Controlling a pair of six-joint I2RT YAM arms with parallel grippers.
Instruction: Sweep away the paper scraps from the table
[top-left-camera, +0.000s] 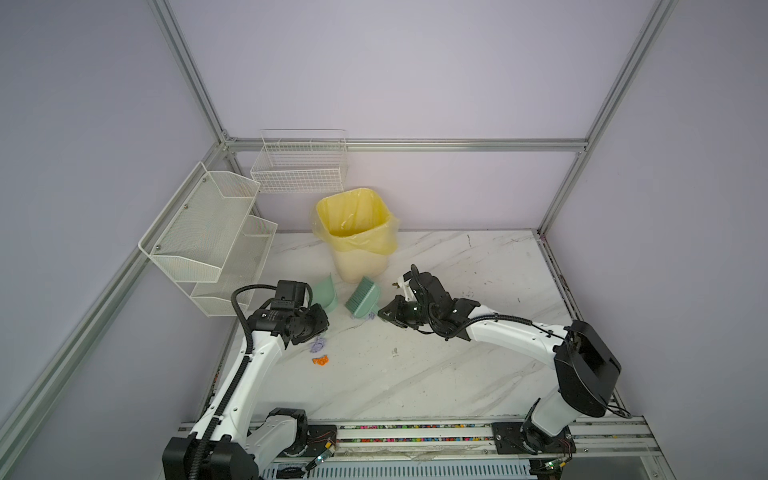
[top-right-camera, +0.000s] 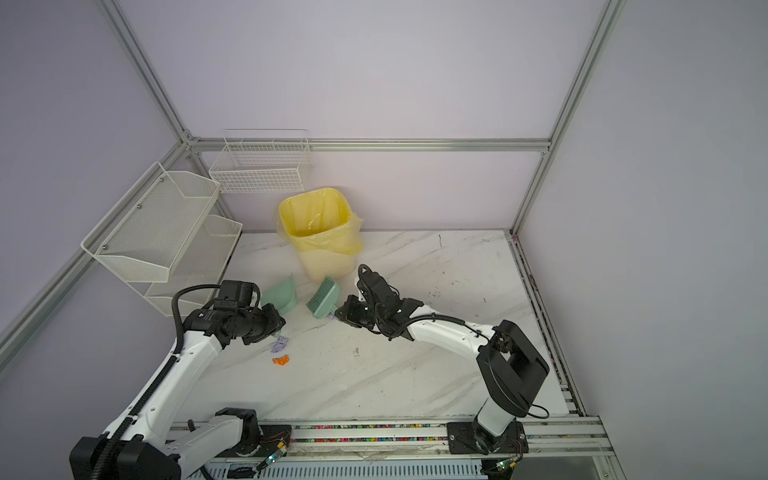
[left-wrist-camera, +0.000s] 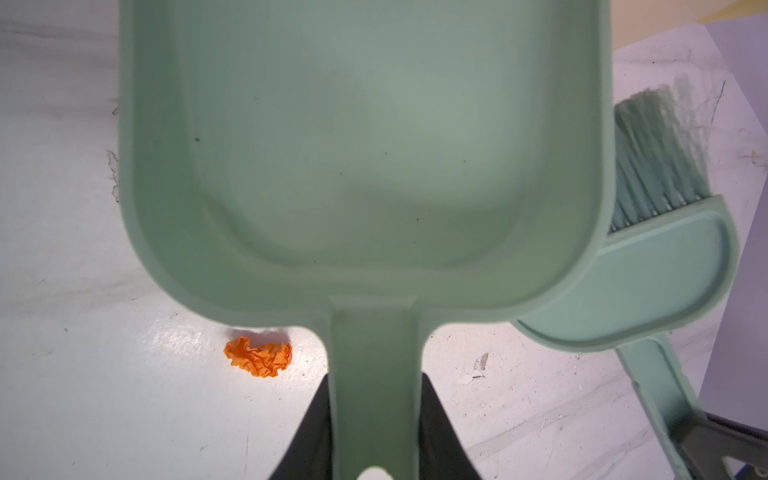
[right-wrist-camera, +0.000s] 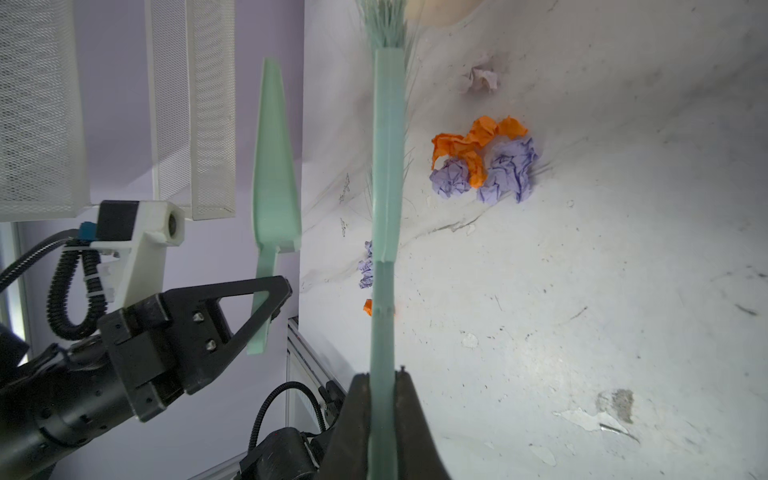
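Note:
My left gripper (left-wrist-camera: 374, 390) is shut on the handle of the mint-green dustpan (left-wrist-camera: 361, 145), which is lifted and tilted left of the bin in both top views (top-left-camera: 326, 295). My right gripper (right-wrist-camera: 382, 378) is shut on the handle of the mint-green brush (right-wrist-camera: 388, 166) (top-left-camera: 362, 300), whose bristles point toward the bin. Paper scraps lie on the table (top-left-camera: 457, 365): a purple wad (top-left-camera: 319, 343) and an orange one (top-left-camera: 321, 360) near the left arm. The right wrist view shows an orange and purple cluster (right-wrist-camera: 484, 160) beside the brush. An orange scrap (left-wrist-camera: 258, 356) lies beside the dustpan handle.
A bin with a yellow liner (top-left-camera: 357, 232) stands at the back of the table behind the tools. A white mesh shelf (top-left-camera: 208, 241) and a wire basket (top-left-camera: 301, 166) hang at the back left. Aluminium rails (top-left-camera: 557, 282) edge the table.

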